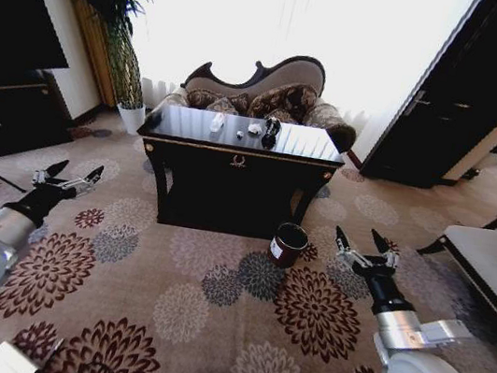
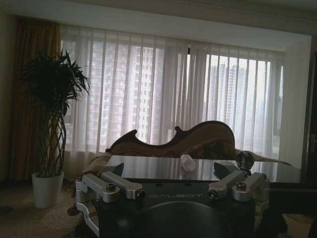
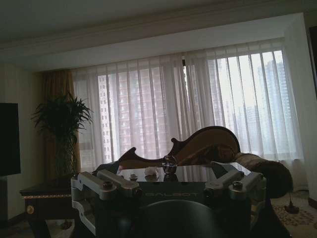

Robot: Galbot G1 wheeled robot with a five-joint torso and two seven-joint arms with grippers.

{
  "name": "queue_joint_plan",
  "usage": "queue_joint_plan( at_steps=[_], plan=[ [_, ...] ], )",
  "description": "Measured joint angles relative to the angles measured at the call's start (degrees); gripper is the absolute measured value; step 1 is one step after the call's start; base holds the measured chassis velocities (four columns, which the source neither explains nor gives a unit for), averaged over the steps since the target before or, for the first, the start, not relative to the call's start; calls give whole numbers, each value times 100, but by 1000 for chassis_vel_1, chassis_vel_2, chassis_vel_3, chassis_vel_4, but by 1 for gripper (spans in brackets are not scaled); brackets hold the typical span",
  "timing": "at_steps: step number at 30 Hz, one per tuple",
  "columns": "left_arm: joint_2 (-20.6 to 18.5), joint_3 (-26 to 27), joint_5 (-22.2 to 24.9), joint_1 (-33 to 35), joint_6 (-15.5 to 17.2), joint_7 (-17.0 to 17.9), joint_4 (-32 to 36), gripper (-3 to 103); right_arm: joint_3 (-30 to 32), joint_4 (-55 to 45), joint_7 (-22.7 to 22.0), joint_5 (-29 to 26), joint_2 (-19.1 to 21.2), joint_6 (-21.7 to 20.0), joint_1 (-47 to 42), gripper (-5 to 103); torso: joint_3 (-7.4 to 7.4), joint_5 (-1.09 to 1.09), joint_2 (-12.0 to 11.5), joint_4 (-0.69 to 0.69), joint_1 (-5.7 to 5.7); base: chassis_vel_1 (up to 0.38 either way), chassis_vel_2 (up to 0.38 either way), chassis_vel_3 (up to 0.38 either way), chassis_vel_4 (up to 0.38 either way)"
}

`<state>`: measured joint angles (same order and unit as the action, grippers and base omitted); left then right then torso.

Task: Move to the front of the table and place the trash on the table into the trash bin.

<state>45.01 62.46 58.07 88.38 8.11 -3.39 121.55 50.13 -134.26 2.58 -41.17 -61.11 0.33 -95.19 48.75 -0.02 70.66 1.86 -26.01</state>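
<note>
Facing the table [image 1: 239, 158] from a little way back on the patterned carpet [image 1: 211, 304], we see its dark glossy top and curved legs ahead of us, with a small gold ornament at the middle of its front edge. The trash sits around the middle of the tabletop: a pale clear bottle-like piece [image 1: 217, 123] on the left, a small white paper lump [image 1: 240, 134] near the middle, another white lump [image 1: 255, 129] just beside a dark shiny roundish piece [image 1: 271, 128]. The trash bin [image 1: 287, 245] stands on the carpet by the table's front right leg, tilted slightly, its white label patch facing us.

Our left gripper [image 1: 72, 176] hangs low on the left, well apart from the table, its fingers spread wide and holding nothing. Our right gripper [image 1: 362, 240] hangs low on the right, near the bin but not touching it, its fingers likewise spread and empty.

In the left wrist view the bottle-like piece [image 2: 187, 162] and the dark round piece [image 2: 244, 160] lie on the reflecting tabletop beyond the open fingers. Behind the table stand a curved-backed sofa [image 1: 263, 94] and sheer curtains [image 1: 293, 23]; a tall plant in a white pot [image 1: 131, 117] stands to the left.
</note>
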Motion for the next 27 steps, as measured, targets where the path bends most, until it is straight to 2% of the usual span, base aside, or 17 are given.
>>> queue_joint_plan(
  at_steps=[12, 27],
  plan=[
    [-107, -76, 10, -51, 5, -4, -4, 100, -28, 35, 3, -3, 55, -10, 9, 100, 0, 0, 0, 0, 0, 0, 0, 0, 0],
    [-55, -88, -2, -31, 4, -26, 33, 100, -68, 36, 58, -24, 47, -10, 23, 100, 0, 0, 0, 0, 0, 0, 0, 0, 0]
  ],
)
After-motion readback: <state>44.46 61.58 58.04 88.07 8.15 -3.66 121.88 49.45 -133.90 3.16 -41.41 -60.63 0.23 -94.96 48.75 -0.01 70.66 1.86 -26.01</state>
